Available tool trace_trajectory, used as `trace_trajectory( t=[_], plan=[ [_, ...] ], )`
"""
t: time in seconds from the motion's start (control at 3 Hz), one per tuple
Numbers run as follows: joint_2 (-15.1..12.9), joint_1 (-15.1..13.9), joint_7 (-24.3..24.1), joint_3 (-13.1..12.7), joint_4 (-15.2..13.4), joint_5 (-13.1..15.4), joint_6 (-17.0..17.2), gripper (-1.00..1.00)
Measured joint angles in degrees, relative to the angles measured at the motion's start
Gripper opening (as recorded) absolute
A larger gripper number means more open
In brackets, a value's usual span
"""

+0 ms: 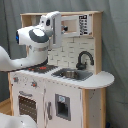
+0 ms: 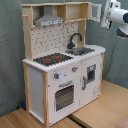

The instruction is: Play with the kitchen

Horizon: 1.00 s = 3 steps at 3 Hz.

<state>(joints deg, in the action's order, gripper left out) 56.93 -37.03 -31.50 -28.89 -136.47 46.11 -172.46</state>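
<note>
White panels and pale wood make up the kitchen (image 2: 62, 70), which fills the middle of both exterior views and stands on a wooden floor (image 2: 107, 112) before a grey curtain (image 2: 10, 55).

Next in size is the robot arm (image 1: 31, 46). In the first exterior view its white bulk sits at nine o'clock from the sink (image 1: 70, 74) and blocks the hood and part of the stovetop (image 1: 44, 68). In the second exterior view only its end shows, at two o'clock from the kitchen, beside the upper shelf (image 2: 75, 11), apparently clear of it. The gripper's jaws are closed.

On the second exterior view the grey hood (image 2: 48, 20) hangs at twelve o'clock above the stovetop, with the oven door (image 2: 64, 95) below at six o'clock. The black faucet (image 2: 75, 39) arches over the sink. Smallest are the knobs (image 2: 56, 76) above the oven door.
</note>
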Motion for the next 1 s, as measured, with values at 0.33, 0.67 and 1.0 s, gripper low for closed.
trace_trajectory(
  t=[0.33,0.67,1.0],
  plan=[
    [-1.9,-1.2,-1.7,-3.2,3.9,0.0,0.0,-1.0],
    [-2.8,-2.3,-4.4,-7.6,6.5,-0.1,0.0,-1.0],
    [-4.2,-4.9,-6.5,-11.2,9.3,-0.1,0.0,-1.0]
  ],
)
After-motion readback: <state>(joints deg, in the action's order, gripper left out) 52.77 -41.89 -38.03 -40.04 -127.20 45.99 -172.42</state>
